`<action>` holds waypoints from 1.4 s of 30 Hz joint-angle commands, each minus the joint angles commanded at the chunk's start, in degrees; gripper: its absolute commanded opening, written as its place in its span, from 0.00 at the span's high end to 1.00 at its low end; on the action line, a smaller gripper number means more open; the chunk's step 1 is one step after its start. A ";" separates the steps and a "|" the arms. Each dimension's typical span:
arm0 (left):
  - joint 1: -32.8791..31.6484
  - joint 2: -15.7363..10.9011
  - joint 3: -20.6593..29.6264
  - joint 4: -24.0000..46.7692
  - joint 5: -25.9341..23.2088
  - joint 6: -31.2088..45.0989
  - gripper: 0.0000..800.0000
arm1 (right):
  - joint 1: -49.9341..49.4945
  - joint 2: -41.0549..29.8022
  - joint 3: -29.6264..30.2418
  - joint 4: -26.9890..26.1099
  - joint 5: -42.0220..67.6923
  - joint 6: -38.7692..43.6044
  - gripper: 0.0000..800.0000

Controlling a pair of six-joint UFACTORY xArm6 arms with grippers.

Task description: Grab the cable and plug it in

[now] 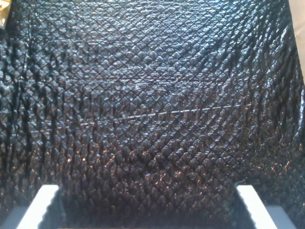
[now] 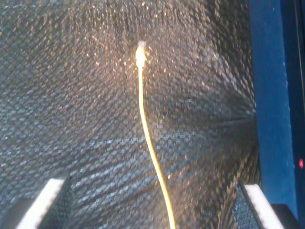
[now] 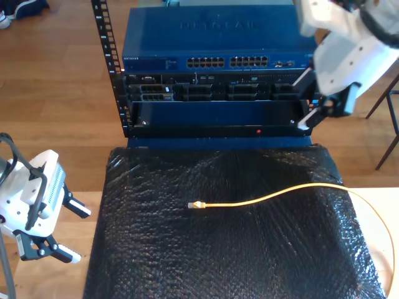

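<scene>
Cable (image 2: 147,138) lies loose between my second claw's (image 2: 157,205) spread fingers.

My exterior view looks down from high at the front, across the black textured mat (image 3: 218,249) toward the blue network switch (image 3: 212,37) in the rack at the back. My first wrist view sits close over that mat (image 1: 152,95), looking between my first gripper (image 1: 152,210) fingers. My second wrist view is further off the mat (image 2: 71,119), facing along the yellow cable (image 2: 147,138) to its plug. That cable (image 3: 268,198) and mat appear in the exterior view too.
</scene>
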 joint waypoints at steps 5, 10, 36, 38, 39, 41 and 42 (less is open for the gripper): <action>0.00 0.00 0.00 0.00 0.00 0.00 0.00 | 2.81 1.41 0.79 -0.26 -3.25 0.09 0.01; 0.00 0.00 0.00 0.00 0.00 0.00 0.00 | 6.42 4.04 1.32 -0.62 -6.15 1.58 0.01; 0.00 0.09 -0.18 0.09 0.00 0.00 0.00 | 16.79 11.25 9.85 -3.25 -21.80 7.12 0.01; 0.00 0.09 -0.18 0.09 0.00 0.00 0.00 | 17.58 11.96 10.11 -3.78 -22.24 7.30 0.01; 0.00 0.09 -0.18 0.00 0.00 0.00 0.00 | 17.85 12.31 10.20 -4.13 -22.24 7.82 0.01; 0.00 0.09 -0.35 0.09 0.00 0.00 0.00 | 18.55 12.84 10.37 -5.45 -22.42 9.67 0.01; 0.00 0.09 -0.18 0.00 0.00 0.00 0.00 | 18.90 13.01 10.55 -6.42 -22.59 10.37 0.01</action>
